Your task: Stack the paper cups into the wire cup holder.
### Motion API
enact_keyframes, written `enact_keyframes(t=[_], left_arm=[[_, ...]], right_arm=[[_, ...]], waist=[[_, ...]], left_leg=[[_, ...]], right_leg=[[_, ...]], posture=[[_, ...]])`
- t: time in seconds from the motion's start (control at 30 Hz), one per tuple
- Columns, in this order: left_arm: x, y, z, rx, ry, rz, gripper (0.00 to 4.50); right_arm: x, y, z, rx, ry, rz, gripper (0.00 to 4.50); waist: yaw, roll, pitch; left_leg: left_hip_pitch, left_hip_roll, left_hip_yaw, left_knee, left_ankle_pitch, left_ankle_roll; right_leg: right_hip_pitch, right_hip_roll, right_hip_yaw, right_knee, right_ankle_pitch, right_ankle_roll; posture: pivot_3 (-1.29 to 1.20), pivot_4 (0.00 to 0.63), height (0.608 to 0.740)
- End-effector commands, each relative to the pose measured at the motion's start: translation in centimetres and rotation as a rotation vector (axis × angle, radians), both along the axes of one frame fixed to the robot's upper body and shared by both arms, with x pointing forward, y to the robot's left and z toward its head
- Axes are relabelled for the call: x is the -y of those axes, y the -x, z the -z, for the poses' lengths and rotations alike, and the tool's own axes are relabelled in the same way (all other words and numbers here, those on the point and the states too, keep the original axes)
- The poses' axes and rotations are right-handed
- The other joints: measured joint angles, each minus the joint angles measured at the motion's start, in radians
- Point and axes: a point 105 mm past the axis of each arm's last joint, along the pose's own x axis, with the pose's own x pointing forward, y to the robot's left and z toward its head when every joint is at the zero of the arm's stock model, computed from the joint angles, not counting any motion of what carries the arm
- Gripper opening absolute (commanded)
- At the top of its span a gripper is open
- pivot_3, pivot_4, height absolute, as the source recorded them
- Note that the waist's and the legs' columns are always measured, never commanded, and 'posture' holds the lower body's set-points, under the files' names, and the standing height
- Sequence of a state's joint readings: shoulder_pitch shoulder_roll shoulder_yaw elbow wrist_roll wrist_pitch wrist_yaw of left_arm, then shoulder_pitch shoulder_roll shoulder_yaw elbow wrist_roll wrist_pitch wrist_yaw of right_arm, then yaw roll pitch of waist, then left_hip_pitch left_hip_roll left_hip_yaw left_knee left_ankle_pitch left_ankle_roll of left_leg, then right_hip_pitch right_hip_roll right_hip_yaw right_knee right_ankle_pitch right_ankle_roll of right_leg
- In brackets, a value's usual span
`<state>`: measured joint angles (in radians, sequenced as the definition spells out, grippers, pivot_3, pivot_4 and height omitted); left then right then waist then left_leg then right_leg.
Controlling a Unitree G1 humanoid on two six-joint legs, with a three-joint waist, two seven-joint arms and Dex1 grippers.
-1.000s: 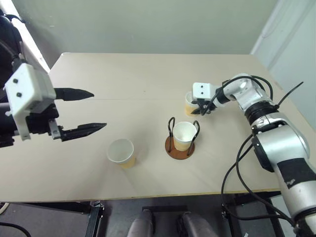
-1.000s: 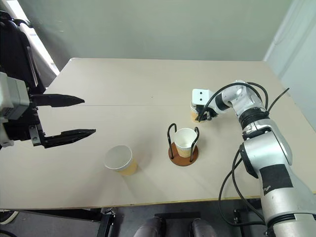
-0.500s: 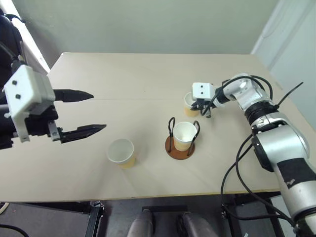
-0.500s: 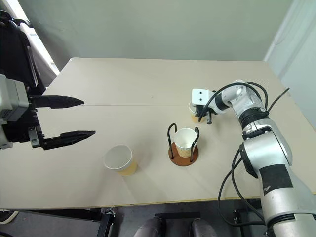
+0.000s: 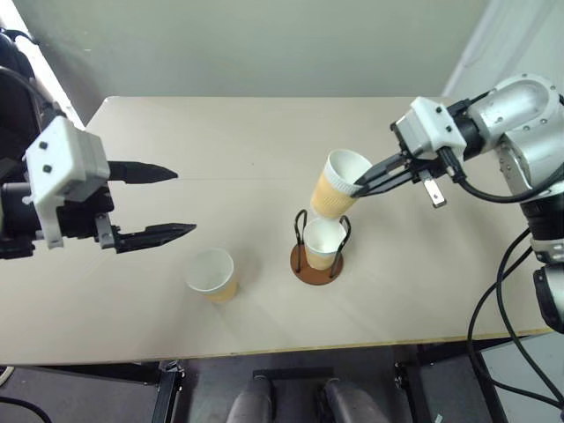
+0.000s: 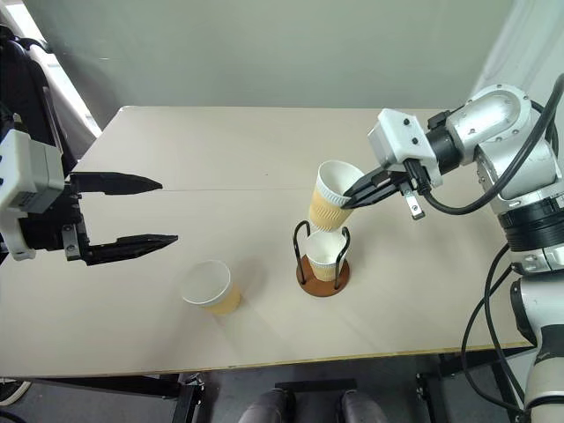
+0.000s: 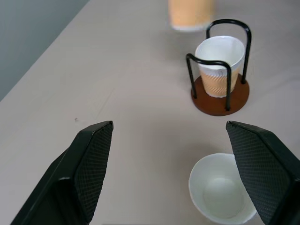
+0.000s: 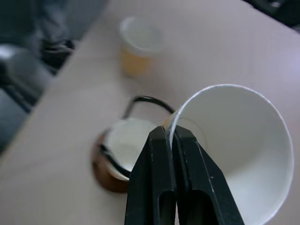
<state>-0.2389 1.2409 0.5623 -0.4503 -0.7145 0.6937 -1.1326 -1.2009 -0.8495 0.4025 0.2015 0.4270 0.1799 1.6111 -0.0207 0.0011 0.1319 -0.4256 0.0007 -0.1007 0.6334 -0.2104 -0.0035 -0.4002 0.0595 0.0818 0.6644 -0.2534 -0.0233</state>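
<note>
The right tool (image 5: 359,187) pinches a paper cup (image 5: 335,184) by its rim, tilted, just above the wire cup holder (image 5: 317,250). The left tool (image 5: 181,201) hangs spread and empty, a loose cup (image 5: 211,273) below it on the surface (image 5: 264,132).

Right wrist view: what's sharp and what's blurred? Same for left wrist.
Right wrist view: the right gripper and the held cup rim are crisp; the wire cup holder and far cup are soft. Left wrist view: holder and nested cup sharp; the cup at the frame edge is blurred.
</note>
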Motion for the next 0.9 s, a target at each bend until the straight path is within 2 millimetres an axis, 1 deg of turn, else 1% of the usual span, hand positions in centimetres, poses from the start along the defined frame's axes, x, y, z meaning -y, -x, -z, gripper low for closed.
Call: enact_keyframes(t=[0.03, 0.1, 0.2, 0.33, 0.57, 0.73, 0.9], left_arm=[[0.3, 0.2, -0.9, 0.042, -0.016, 0.016, 4.15], [0.3, 0.3, -0.8, 0.040, -0.018, 0.016, 4.15], [0.3, 0.4, -0.8, 0.042, -0.019, 0.012, 4.15], [0.2, 0.5, -0.8, 0.046, -0.019, 0.004, 4.15], [0.2, 0.7, -0.7, 0.044, -0.020, -0.002, 4.15], [0.2, 0.7, -0.7, 0.043, -0.020, -0.007, 4.15], [0.2, 0.8, -0.7, 0.044, -0.020, -0.008, 4.15]], right_arm=[[-0.2, 2.0, 0.2, -0.001, 0.053, -0.068, 0.03], [-0.5, 2.0, 0.5, -0.006, 0.059, -0.077, 0.03], [-0.8, 2.3, 1.1, -0.024, 0.071, -0.095, 0.03], [-0.8, 1.8, 2.0, -0.023, 0.096, -0.089, 0.03], [-1.2, 1.1, 2.2, -0.007, 0.104, -0.087, 0.03], [-1.5, 1.0, 2.5, 0.008, 0.120, -0.104, 0.03], [-1.7, 0.7, 2.7, 0.054, 0.141, -0.113, 0.03]], waist=[[-0.001, 0.000, 0.000], [-0.003, 0.000, 0.000], [-0.004, 0.000, 0.000], [-0.004, 0.000, 0.000], [-0.004, 0.000, 0.000], [-0.004, 0.000, 0.000], [-0.004, 0.000, 0.000]], left_leg=[[0.002, 0.000, 0.000, -0.002, 0.001, 0.001], [0.006, 0.001, -0.001, -0.002, 0.001, 0.001], [0.006, 0.001, -0.001, -0.002, 0.001, 0.001], [0.006, 0.001, -0.001, -0.002, 0.000, 0.001], [0.005, 0.002, -0.001, -0.002, 0.000, 0.001], [0.005, 0.002, -0.001, -0.002, 0.000, 0.001], [0.005, 0.002, -0.001, -0.002, 0.000, 0.001]], right_leg=[[0.001, 0.001, 0.000, 0.000, 0.000, -0.001], [0.005, 0.002, 0.000, 0.000, 0.000, -0.003], [0.005, 0.002, 0.000, 0.000, 0.000, -0.003], [0.005, 0.002, 0.000, 0.000, 0.000, -0.003], [0.005, 0.003, 0.000, 0.000, 0.000, -0.003], [0.005, 0.003, 0.000, 0.000, 0.000, -0.003], [0.005, 0.003, 0.000, 0.000, 0.000, -0.003]], posture=[[0.00, 0.150, 0.740], [0.00, 0.150, 0.740], [0.00, 0.150, 0.740], [0.00, 0.150, 0.740], [0.00, 0.150, 0.740], [0.00, 0.150, 0.740], [0.00, 0.150, 0.740]])
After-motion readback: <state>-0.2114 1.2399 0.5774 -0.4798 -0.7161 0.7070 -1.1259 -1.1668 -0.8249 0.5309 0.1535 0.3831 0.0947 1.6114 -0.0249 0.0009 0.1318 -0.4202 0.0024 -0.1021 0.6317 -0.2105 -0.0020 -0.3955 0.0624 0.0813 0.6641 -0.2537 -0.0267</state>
